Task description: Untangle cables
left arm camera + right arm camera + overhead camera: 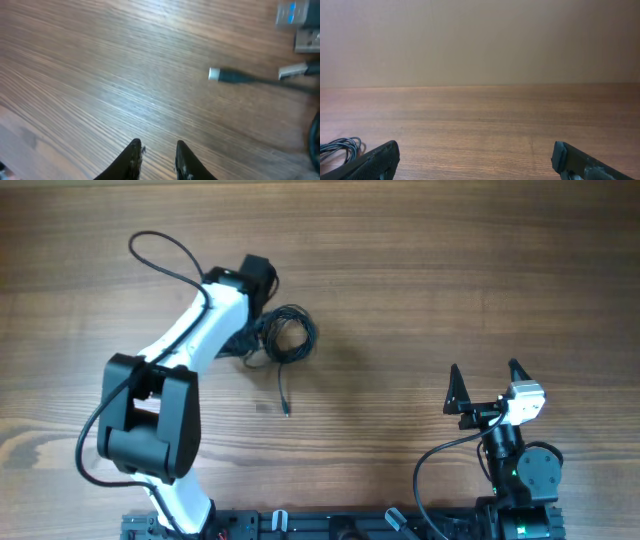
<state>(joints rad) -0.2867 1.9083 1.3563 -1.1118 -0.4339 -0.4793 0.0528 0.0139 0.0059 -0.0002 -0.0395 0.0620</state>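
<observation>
Thin black cables [288,335] lie in a loose coil on the brown wood-grain table [420,280], upper centre, just beside the wrist of the white-and-black L arm [195,330]. One loose end trails toward the robot base. L gripper [157,150] is over bare wood, black fingers [132,159] w/ narrow gap, nothing btwn them. Silver-tipped black plug [214,74] lies ahead-right of it, not touching. R gripper [475,162] sits well apart from the coil, jaws spread wide, empty. Coil edge shows at far left in R wrist view.
</observation>
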